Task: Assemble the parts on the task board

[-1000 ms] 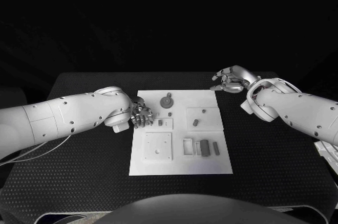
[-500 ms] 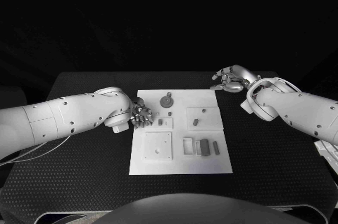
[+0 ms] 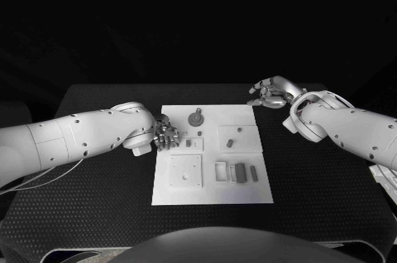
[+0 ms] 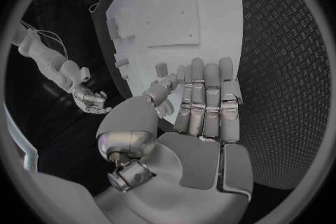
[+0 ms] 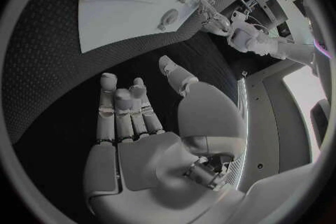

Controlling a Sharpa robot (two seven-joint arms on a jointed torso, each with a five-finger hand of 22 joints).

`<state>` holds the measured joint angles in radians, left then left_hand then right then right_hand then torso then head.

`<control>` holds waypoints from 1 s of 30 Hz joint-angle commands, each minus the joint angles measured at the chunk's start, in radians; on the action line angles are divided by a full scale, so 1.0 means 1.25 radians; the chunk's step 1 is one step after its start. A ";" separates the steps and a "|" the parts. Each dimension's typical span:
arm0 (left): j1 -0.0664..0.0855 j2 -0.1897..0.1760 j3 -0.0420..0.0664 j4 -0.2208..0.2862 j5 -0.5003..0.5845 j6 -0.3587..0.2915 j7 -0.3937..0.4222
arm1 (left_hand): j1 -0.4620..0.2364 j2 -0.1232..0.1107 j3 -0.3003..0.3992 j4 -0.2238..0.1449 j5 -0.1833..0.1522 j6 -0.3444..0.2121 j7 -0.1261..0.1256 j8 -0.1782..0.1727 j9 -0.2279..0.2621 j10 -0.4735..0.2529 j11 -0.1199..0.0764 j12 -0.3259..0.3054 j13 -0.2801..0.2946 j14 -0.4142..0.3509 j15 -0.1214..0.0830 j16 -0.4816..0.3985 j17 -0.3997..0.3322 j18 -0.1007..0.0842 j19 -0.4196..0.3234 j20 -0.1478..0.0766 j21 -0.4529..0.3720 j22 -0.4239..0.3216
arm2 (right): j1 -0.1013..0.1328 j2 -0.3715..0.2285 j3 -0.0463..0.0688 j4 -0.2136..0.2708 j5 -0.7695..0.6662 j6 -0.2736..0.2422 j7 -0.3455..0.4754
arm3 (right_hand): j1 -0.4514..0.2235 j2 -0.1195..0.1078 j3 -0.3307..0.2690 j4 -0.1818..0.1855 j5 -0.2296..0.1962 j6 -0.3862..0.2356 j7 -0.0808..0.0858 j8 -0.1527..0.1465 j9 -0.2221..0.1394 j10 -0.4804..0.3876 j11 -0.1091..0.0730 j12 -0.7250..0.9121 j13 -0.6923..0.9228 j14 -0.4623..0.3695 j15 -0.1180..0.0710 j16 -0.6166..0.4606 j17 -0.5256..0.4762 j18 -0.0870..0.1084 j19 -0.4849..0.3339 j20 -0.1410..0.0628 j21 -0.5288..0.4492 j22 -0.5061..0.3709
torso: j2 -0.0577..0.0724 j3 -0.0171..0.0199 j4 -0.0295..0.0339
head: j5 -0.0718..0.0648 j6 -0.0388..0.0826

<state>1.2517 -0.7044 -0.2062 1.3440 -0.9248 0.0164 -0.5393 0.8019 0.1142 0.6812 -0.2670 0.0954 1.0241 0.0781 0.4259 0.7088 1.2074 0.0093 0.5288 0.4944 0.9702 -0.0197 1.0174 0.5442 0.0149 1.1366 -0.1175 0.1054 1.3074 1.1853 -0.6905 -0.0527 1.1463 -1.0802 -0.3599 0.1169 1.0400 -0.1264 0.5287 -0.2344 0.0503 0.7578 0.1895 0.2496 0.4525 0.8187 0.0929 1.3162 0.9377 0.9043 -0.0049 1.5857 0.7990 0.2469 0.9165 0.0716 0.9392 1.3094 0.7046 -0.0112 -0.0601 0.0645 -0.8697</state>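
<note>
Resting on a black table — task board.

One task board on one table — two hands — several small grey parts, count unclear

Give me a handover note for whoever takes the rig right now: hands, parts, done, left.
Left hand: holds nothing, fingers straight, at the task board's left edge.
Right hand: holds nothing, fingers loosely curled, over the black table off the board's far right corner.
Parts: round piece at the far end, small pieces mid-board, bars by the near right.
Done: no assembly evident.
Left: pick up and assemble the parts.
</note>
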 commanded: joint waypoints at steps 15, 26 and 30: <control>-0.003 0.003 -0.004 0.008 -0.011 0.011 -0.005 | 0.003 -0.072 -0.013 0.016 -0.011 0.008 0.002 -0.020 0.007 0.003 -0.004 -0.010 0.007 0.006 -0.001 0.000 0.000 0.007 0.003 -0.002 0.003 0.017 | 0.000 -0.002 0.000 0.003 -0.002 0.004 0.005 | -0.007 0.000 0.001 -0.002 0.000 0.001 0.011 0.004 -0.001 -0.005 0.000 0.004 -0.001 0.003 -0.005 0.004 -0.001 0.012 -0.004 0.000 -0.004 0.012 | 0.000 -0.0003 0.0001 | -0.001 -0.002; -0.003 0.002 -0.006 0.012 -0.023 0.013 -0.006 | -0.011 -0.089 -0.082 0.006 0.029 0.011 0.002 -0.032 0.016 0.003 -0.004 -0.014 0.014 0.004 -0.001 0.001 0.000 0.008 0.001 -0.002 0.003 0.017 | 0.000 -0.002 0.000 0.003 -0.002 0.004 0.005 | -0.007 0.000 0.001 -0.002 0.000 0.001 0.011 0.004 -0.001 -0.005 0.000 0.004 -0.002 0.003 -0.005 0.004 -0.002 0.012 -0.004 0.000 -0.004 0.012 | 0.000 -0.0002 -0.0002 | -0.001 -0.002; -0.003 0.003 -0.006 0.011 -0.023 0.007 -0.004 | -0.015 -0.096 -0.088 0.013 0.024 0.012 0.002 -0.034 0.018 0.003 -0.004 -0.015 0.015 0.005 -0.001 0.001 0.000 0.008 0.002 -0.002 0.003 0.016 | 0.000 -0.002 0.000 0.003 -0.002 0.004 0.005 | -0.007 0.000 0.001 -0.002 0.000 0.001 0.011 0.004 -0.001 -0.005 0.000 0.004 -0.002 0.003 -0.005 0.005 -0.002 0.012 -0.004 0.000 -0.004 0.012 | 0.000 -0.0002 -0.0001 | -0.001 -0.002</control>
<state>1.2494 -0.7034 -0.2132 1.3552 -0.9465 0.0189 -0.5455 0.7825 0.0009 0.5749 -0.2491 0.1306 1.0378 0.0746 0.3861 0.7298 1.2095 0.0105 0.5141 0.5113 0.9701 -0.0197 1.0175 0.5441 0.0149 1.1365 -0.1175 0.1054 1.3080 1.1853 -0.6925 -0.0527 1.1487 -1.0802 -0.3600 0.1169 1.0400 -0.1264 0.5286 -0.2344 0.0503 0.7595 0.1875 0.2496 0.4517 0.8187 0.0929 1.3162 0.9370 0.9076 -0.0076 1.5857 0.7980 0.2410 0.9165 0.0717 0.9392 1.3094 0.7047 -0.0114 -0.0602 0.0634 -0.8728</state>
